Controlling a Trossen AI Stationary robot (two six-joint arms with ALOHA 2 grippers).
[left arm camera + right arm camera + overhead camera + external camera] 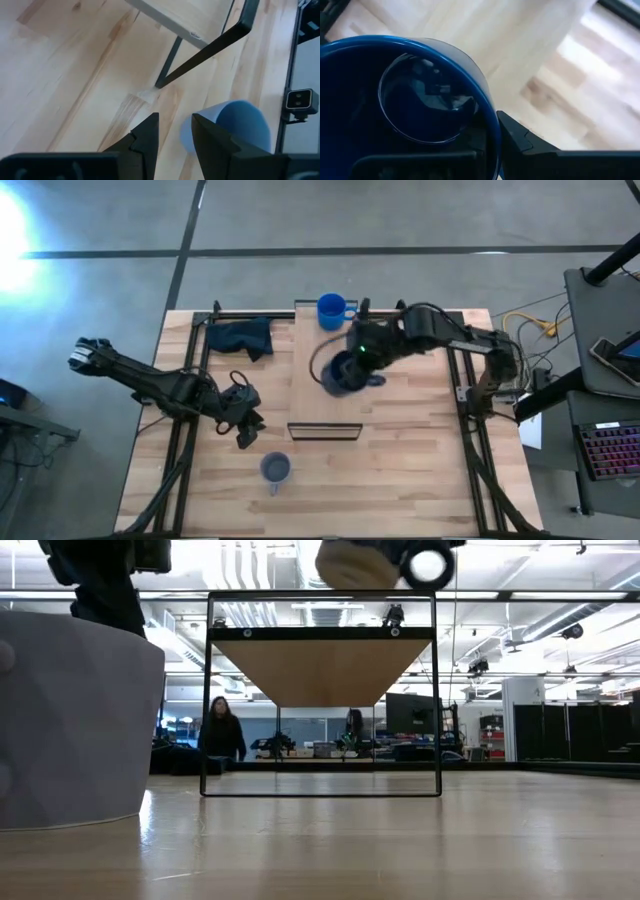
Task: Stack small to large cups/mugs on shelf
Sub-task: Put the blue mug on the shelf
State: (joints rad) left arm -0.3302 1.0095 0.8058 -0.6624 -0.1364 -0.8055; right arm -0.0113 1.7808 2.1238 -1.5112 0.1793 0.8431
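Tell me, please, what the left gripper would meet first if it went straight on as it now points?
Probably the bare tabletop; the left gripper points past the grey-blue mug beside it, though depth is unclear.

No legible text, label, brand, number or sign anywhere in these views.

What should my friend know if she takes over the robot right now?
Right gripper: shut on the dark navy mug, one finger inside its rim, over the shelf.
Left gripper: open, holding nothing, over the table next to the small grey-blue mug.
Bright blue mug: standing at the shelf's far end.
Done: no mugs stacked yet.
Left: set the navy mug down, then nest the bright blue one in it, then the grey-blue one.
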